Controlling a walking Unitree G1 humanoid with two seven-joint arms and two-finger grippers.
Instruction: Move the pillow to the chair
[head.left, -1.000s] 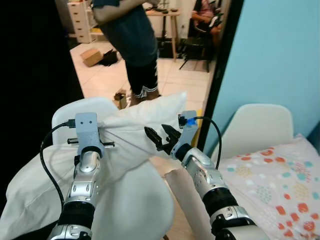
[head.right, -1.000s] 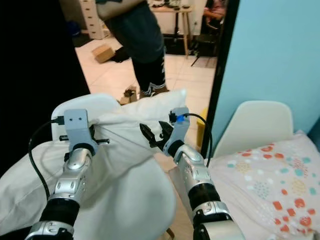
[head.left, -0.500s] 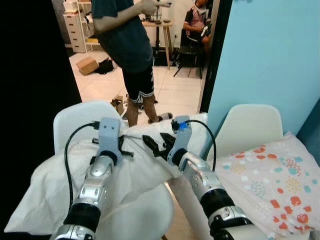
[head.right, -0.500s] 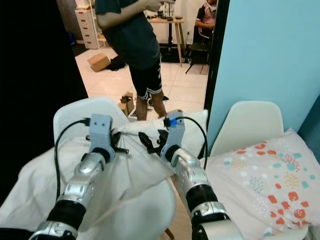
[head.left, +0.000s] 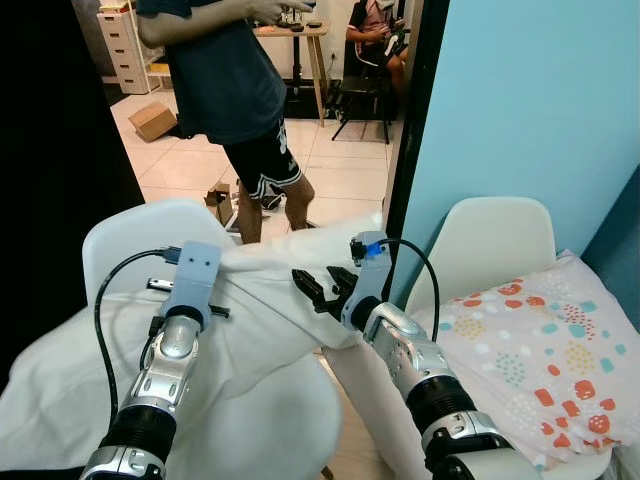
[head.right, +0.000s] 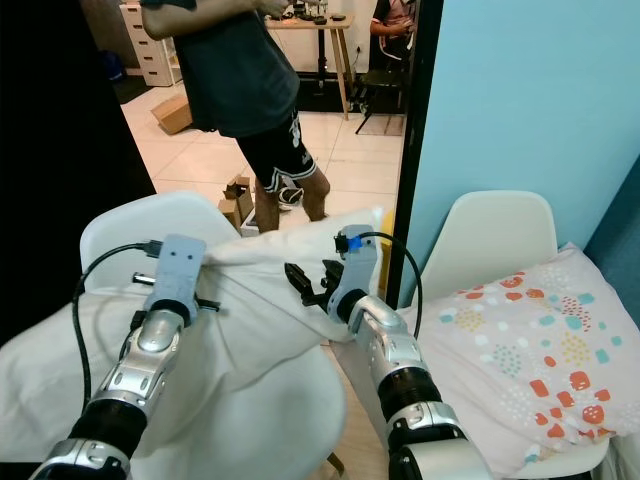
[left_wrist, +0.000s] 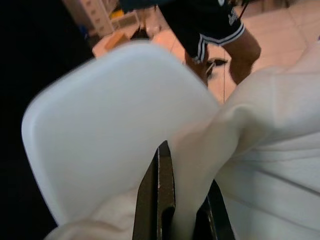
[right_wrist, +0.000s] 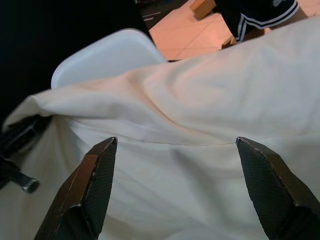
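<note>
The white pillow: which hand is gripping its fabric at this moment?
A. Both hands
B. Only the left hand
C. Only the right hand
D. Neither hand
B. In the left wrist view the left hand has its fingers pinched on a fold of the white pillow, while the right hand has its fingers spread wide apart over the cloth, not closed on it.

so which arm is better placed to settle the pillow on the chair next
Left, probably. The left gripper is pinched on the pillow right at the chair back, while the right gripper is open beside it, holding nothing.
</note>
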